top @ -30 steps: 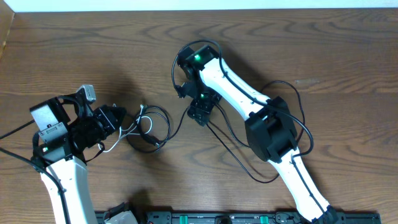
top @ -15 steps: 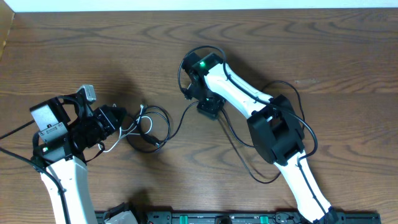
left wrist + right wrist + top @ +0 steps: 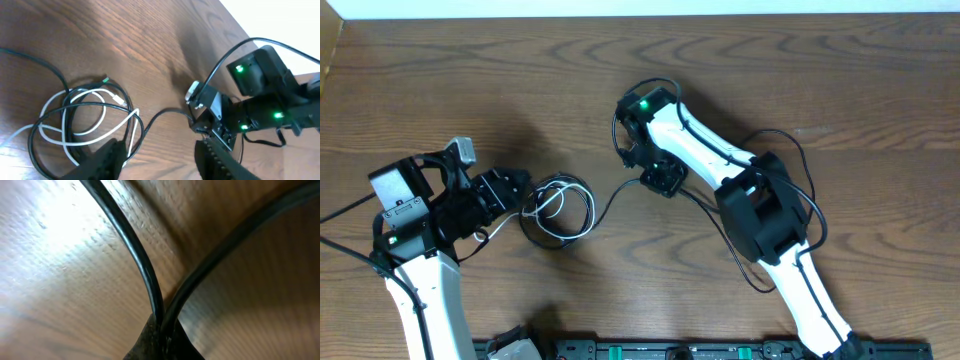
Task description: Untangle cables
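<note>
The table (image 3: 470,80) is brown wood with a strong grain, and a pale strip runs along its far edge. The left gripper (image 3: 160,162) has its fingers about half open and holds nothing. It sits just beside the loose coil where the white cable (image 3: 104,111) and black cable (image 3: 135,255) overlap. The right gripper (image 3: 661,180) is pinched tight on the black cable's strand, away from the coil.

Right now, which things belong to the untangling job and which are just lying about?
Job: black cable, white cable, left gripper, right gripper.
Not the job: arm wiring, black rail with green marks.
</note>
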### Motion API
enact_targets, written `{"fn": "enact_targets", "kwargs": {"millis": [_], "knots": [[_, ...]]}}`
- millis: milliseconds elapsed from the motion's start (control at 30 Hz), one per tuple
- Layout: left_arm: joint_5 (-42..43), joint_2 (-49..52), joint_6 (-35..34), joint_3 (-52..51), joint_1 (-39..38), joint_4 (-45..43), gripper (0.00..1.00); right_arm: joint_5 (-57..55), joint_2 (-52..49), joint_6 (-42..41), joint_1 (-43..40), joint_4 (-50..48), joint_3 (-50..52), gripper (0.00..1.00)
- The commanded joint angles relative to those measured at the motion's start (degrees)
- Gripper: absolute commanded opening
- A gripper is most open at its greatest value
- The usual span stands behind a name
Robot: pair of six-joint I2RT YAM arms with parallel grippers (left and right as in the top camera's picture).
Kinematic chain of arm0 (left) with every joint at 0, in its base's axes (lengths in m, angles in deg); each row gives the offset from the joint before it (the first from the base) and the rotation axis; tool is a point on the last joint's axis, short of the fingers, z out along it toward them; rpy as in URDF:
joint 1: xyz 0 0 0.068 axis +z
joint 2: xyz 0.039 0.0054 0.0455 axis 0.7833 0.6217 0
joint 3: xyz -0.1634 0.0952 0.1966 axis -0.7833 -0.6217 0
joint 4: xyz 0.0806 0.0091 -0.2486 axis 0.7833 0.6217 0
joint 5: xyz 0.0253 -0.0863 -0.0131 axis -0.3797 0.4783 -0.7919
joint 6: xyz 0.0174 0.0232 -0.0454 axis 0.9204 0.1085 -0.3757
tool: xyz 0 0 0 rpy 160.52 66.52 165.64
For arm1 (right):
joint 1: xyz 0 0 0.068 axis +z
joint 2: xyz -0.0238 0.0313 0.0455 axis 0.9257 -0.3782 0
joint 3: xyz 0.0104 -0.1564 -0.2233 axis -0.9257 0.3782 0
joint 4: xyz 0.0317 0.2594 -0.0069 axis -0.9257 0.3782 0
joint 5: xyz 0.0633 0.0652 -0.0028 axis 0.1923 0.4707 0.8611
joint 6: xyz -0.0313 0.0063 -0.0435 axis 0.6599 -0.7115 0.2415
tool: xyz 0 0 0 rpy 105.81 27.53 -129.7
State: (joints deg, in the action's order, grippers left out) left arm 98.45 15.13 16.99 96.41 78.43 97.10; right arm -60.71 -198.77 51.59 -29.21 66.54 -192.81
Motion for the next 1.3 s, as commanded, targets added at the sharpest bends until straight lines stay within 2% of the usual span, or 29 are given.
{"fn": "enact_targets", "kwargs": {"millis": [0,200,300,467,567,700,800,933,1067,1133,1233,1267], "knots": [[0.7,-0.42,0.5,0.22,-0.24,1.05,0.54,1.11,4.24,-1.44,0.37,1.62,-8.9,0.01],[0.72,-0.42,1.03,0.22,-0.24,3.1,0.62,0.85,16.74,-1.68,-0.76,1.38,-23.67,0.01],[0.7,-0.42,5.55,0.22,-1.97,4.96,0.67,0.52,27.58,-4.28,-3.85,-4.33,-31.47,0.01],[0.48,-0.09,6.58,0.22,-6.47,4.17,0.67,3.13,39.65,-11.04,-9.16,-14.4,-33.18,0.01],[0.5,0.92,6.47,0.22,-9.75,2.34,0.67,14.21,45.38,-12.17,-12.46,-17.97,-33.18,0.01],[0.52,3.15,6.27,0.22,-16.52,-0.11,0.67,23.91,47.15,-12.35,-12.98,-17.31,-33.09,0.01],[0.46,4.17,6.51,0.22,-21.33,-0.33,0.67,23.91,45.33,-12.28,-12.98,-16.09,-33.09,0.01],[-0.72,4.57,6.49,0.22,-24.09,-0.81,0.67,12.09,43.95,-12.24,-13.35,-13.51,-33.09,0.01],[-4.74,4.57,6.49,0.22,-26.21,-0.9,0.67,-6.23,42.99,-12.15,-15.69,-9.94,-33.09,0.01],[-5.6,4.59,6.49,0.22,-27.17,-1.51,0.67,-15.1,42.69,-12.63,-17.92,-8.79,-33.09,0.01],[-5.79,4.59,6.49,0.22,-28.59,-2.69,0.67,-31.89,42.56,-17.86,-23.74,-8.92,-33.09,0.01],[-6.03,4.63,6.51,0.22,-28.92,-2.75,0.67,-33.79,42.51,-18.67,-25.4,-8.94,-33.09,0.01]]}}
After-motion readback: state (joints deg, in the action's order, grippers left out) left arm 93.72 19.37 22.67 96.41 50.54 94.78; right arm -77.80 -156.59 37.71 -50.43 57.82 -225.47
